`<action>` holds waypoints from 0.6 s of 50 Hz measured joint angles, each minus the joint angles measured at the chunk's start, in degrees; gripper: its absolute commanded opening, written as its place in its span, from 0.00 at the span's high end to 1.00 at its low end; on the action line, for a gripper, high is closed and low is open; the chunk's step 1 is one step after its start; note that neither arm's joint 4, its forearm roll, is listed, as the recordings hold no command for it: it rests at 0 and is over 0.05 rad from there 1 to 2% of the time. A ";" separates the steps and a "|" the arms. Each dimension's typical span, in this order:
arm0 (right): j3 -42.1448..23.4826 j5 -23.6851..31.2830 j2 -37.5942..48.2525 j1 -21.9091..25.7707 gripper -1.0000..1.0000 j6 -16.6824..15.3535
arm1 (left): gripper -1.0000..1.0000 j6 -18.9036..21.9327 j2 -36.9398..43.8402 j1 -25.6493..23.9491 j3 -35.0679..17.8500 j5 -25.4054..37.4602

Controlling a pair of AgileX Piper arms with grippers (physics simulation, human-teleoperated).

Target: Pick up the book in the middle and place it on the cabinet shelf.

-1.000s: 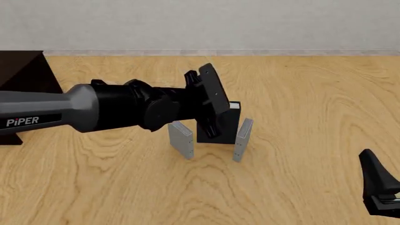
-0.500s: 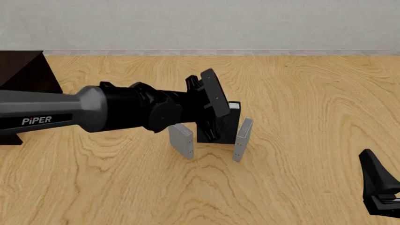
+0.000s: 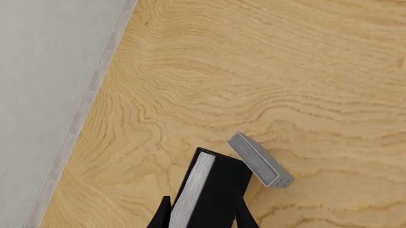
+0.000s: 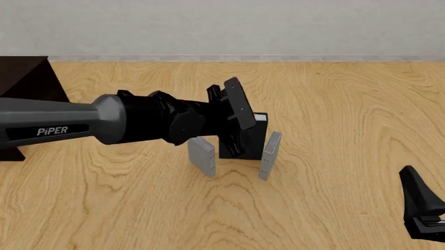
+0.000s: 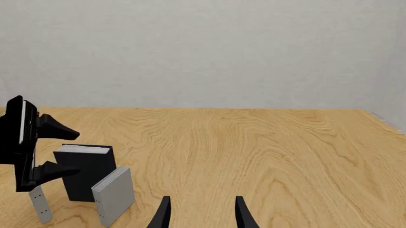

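The dark cabinet (image 4: 24, 83) sits far left, cut off by the frame. The left gripper (image 4: 240, 136), fingers spread, straddles the upright black book (image 4: 256, 138), standing between two grey books (image 4: 202, 155); actual contact is hidden. The right gripper (image 5: 201, 212) idles open, well apart.

Book (image 4: 255, 136): thick, black cover, white page edges, standing upright on counter approx mid-scene, w/ a thin grey book each side, taller than both. Cabinet shelf (image 4: 28, 78): very dark brown, boxy, flat top, at far left edge of counter, well apart from book.
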 measured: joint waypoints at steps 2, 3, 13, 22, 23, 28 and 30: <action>0.00 0.00 0.00 0.00 0.00 0.00 | 0.00 0.01 0.16 0.07 -0.17 0.11; 0.00 0.00 0.00 0.00 0.00 0.00 | 0.00 0.02 0.24 0.12 -0.26 0.16; 0.00 0.00 0.00 0.00 0.00 0.00 | 0.00 0.09 1.29 0.61 -1.34 1.01; 0.00 0.00 0.00 0.00 0.00 0.00 | 0.00 0.13 1.87 0.78 -2.34 2.01; 0.00 0.00 0.00 0.00 0.00 0.00 | 0.00 0.15 1.92 0.83 -2.47 2.15; 0.00 0.00 0.00 0.00 0.00 0.00 | 0.00 0.33 2.18 1.15 -3.03 2.93; 0.00 0.00 0.00 0.00 0.00 0.00 | 0.00 0.45 2.28 1.31 -3.27 3.31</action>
